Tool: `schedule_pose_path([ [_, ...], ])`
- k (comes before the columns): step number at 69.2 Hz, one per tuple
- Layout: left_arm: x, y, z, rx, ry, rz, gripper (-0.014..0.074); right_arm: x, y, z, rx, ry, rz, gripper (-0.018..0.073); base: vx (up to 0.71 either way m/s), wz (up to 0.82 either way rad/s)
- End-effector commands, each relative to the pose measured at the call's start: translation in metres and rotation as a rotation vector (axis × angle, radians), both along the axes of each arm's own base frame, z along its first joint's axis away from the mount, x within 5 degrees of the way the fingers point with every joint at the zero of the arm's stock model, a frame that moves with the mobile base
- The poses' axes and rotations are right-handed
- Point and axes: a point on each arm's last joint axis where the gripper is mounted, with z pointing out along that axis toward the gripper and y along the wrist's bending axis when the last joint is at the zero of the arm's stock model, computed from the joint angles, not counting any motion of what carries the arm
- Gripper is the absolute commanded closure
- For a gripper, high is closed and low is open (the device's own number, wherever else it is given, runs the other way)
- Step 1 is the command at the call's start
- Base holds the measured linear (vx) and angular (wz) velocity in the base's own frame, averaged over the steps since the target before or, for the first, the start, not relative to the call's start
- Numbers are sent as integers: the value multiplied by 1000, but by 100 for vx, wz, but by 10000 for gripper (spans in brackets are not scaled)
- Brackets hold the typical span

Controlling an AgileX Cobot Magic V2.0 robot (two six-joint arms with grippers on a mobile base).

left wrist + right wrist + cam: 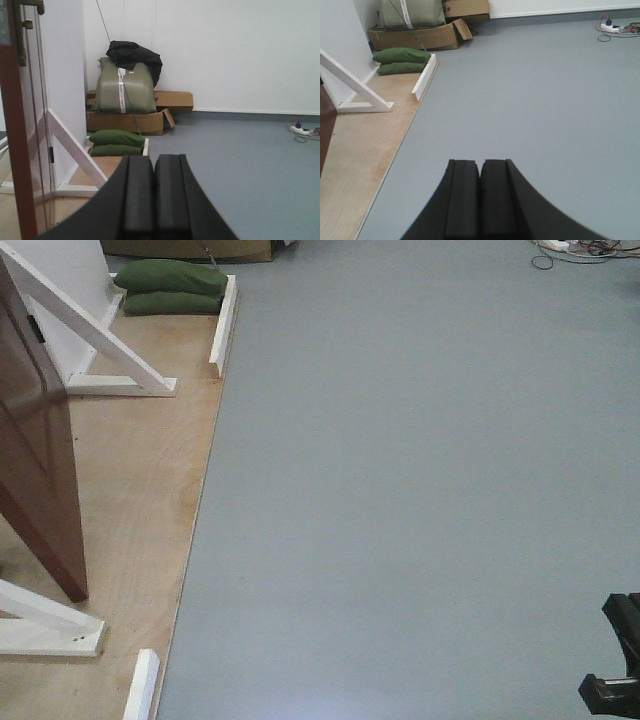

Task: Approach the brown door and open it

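Finds one brown door (35, 440) at the left edge of the front view, glossy and reddish, standing at an angle on a plywood platform (140, 490). Counts two white braces (95, 325) beside the door, one beyond it and one nearer the camera. Spots two green sandbags (170, 290), stacked, well beyond the door at the platform's far end.

Catches the door's edge close at the left in the left wrist view, with one brass fitting (21, 40) near its top. Shows the left gripper (154, 165) just right of that edge, apart from it, both pads pressed flat together and gripping nothing. Shows the right gripper (480, 167) further right of the door, over grey floor (545, 100), jaws likewise closed tight on nothing.

Makes out two cardboard boxes (125, 122), one olive sack (124, 87) and one black cloth (135, 52) beyond the door, and one power strip (610, 27) far to its right.
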Motion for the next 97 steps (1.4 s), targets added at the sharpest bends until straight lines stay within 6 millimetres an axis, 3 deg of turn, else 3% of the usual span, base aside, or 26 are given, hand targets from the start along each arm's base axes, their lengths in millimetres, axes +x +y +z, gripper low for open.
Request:
schedule_pose_path([
  [1, -2, -1, 2, -7, -86, -13, 580, 1, -1, 7, -11, -94, -7, 559, 33, -4],
  [97, -2, -1, 2, -7, -86, -13, 580, 1, -1, 7, -11, -94, -7, 559, 40, 2],
])
